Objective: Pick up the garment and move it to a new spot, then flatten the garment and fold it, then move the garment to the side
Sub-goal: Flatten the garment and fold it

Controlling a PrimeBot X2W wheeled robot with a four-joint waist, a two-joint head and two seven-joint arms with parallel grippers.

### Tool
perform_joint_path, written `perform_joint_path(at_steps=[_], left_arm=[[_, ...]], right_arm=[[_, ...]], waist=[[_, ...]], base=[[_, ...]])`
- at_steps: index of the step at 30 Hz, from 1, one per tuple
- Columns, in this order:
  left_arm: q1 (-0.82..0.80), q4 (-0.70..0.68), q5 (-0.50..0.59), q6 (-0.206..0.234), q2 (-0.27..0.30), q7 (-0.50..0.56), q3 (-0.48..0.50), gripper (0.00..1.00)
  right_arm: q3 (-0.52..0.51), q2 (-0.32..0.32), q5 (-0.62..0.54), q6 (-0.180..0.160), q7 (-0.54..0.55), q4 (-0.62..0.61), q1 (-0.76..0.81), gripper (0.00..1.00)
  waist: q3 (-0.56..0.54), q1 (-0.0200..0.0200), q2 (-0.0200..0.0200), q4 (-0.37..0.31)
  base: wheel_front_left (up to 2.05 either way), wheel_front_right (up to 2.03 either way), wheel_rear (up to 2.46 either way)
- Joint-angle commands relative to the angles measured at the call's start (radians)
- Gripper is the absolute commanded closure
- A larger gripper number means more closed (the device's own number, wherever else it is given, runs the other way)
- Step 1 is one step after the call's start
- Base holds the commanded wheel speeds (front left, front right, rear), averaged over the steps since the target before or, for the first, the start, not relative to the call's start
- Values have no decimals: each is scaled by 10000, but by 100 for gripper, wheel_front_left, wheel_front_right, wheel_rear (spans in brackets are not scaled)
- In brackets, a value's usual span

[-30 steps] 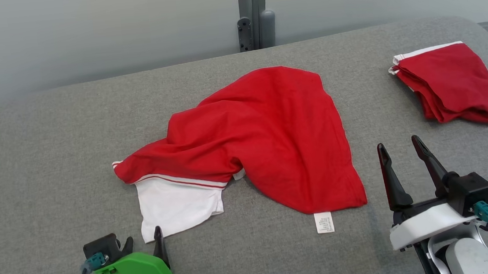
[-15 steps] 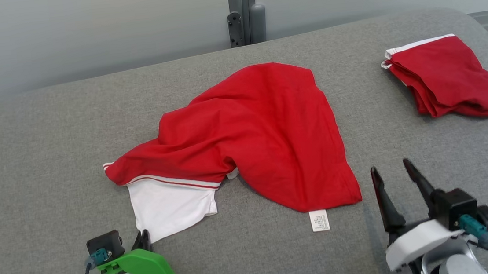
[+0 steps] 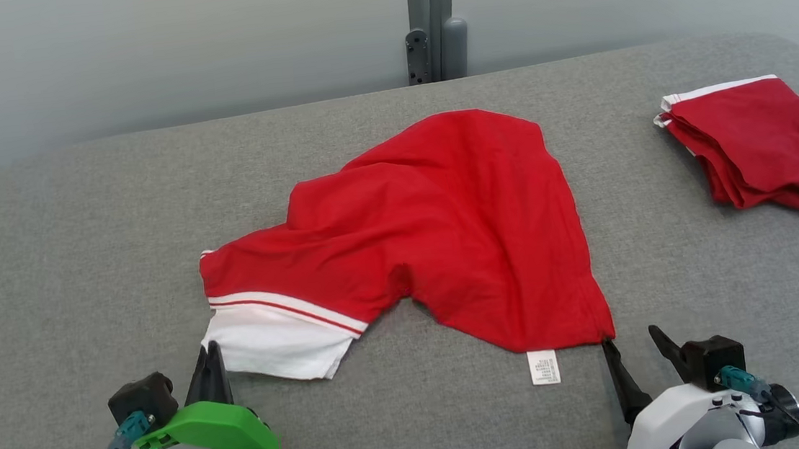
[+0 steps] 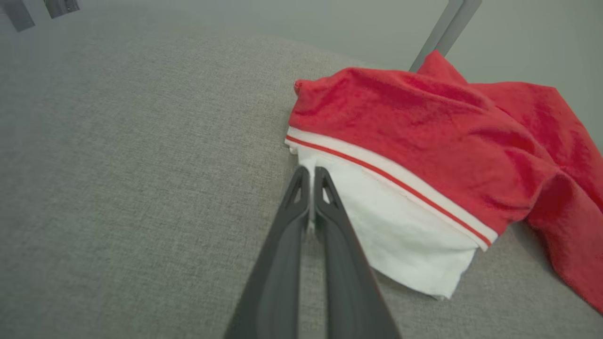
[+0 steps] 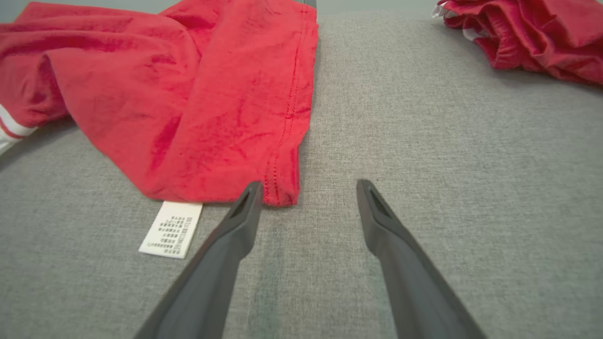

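The garment (image 3: 443, 228) is a red shirt with a white, red-striped part (image 3: 275, 336), lying crumpled mid-table. My left gripper (image 3: 209, 349) is at its near-left corner. In the left wrist view the left gripper (image 4: 311, 172) is shut, pinching the edge of the white cloth (image 4: 400, 240). My right gripper (image 3: 628, 338) stands open at the shirt's near-right red corner. In the right wrist view the right gripper (image 5: 308, 186) has that corner (image 5: 282, 195) lying beside its left finger, just inside the gap. A white care label (image 3: 544, 367) sticks out beside it.
A second red garment (image 3: 761, 142) lies folded at the far right of the grey fabric table (image 3: 83, 245); it also appears in the right wrist view (image 5: 527, 37). A grey post (image 3: 434, 22) stands behind the table's far edge.
My left gripper has gone from open to shut on the white edge. My right gripper, still open, has come down to the red corner. The head camera has shifted.
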Motion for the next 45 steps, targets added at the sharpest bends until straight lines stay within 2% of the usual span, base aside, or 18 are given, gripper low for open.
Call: perform_joint_path(at_steps=[1, 12, 14, 15, 16, 17, 18, 19, 20, 25, 29, 33, 39, 45], left_arm=[[205, -275, -59, 75, 94, 46, 14, 100], [924, -1938, 9, 404, 199, 523, -200, 100], [1003, -2102, -7, 438, 232, 562, -201, 100], [1026, -2182, -23, 462, 252, 574, -192, 100], [1048, -2251, -42, 478, 266, 585, -180, 100], [1087, -2308, -61, 489, 275, 597, -168, 100], [1148, -2407, -87, 517, 296, 615, -155, 100], [1153, -2465, -99, 520, 311, 601, -152, 100], [1140, -2528, -105, 500, 324, 554, -138, 100], [1121, -2889, -288, 382, 288, 305, -40, 100], [986, -3411, -774, -34, 185, -23, 133, 100], [737, -4089, -1039, -306, 134, -228, 269, 100], [319, -5824, -1563, -584, 128, -326, 549, 100], [-91, -8167, -1720, -620, 302, 5, 599, 100]], right_arm=[[13, -34, 71, -7, -27, 303, -243, 0], [190, -31, 297, -7, -330, 2342, -1447, 0], [326, -31, 347, -7, -343, 2594, -1597, 15], [399, -31, 373, -7, -359, 2709, -1665, 25], [484, -26, 356, -7, -361, 2837, -1729, 46], [552, -26, 382, -7, -353, 2942, -1783, 54], [670, -29, 475, -8, -363, 3113, -1868, 79], [703, -31, 576, -8, -369, 3157, -1897, 93], [715, -31, 661, -8, -367, 3160, -1940, 100], [632, -31, 1532, -7, -390, 2070, -1978, 100], [799, -38, 2712, -7, -393, 459, -1723, 100], [561, -35, 3226, -5, -394, -1103, -1544, 100], [316, -35, 3565, -4, -395, -3385, -1249, 100], [200, -316, 4271, -4, -225, -5725, -989, 100]], waist=[[-6, 0, 0, 182], [195, 0, 0, 518], [244, 0, 0, 514], [268, 0, 0, 507], [290, 0, 0, 495], [306, 0, 0, 483], [327, 0, 0, 471], [336, 0, 0, 465], [344, 0, 0, 455], [330, 0, 0, 371], [259, 0, 0, 246], [161, 0, 0, 117], [14, 0, 0, -59], [-109, 0, 0, -223]], base=[[0, 0, 0], [0, 0, 0], [0, 0, 0], [0, 0, 0], [0, 0, 0], [0, 0, 0], [0, 0, 0], [0, 0, 0], [0, 0, 0], [0, 0, 0], [0, 0, 0], [0, 0, 0], [0, 0, 0], [0, 0, 0]])
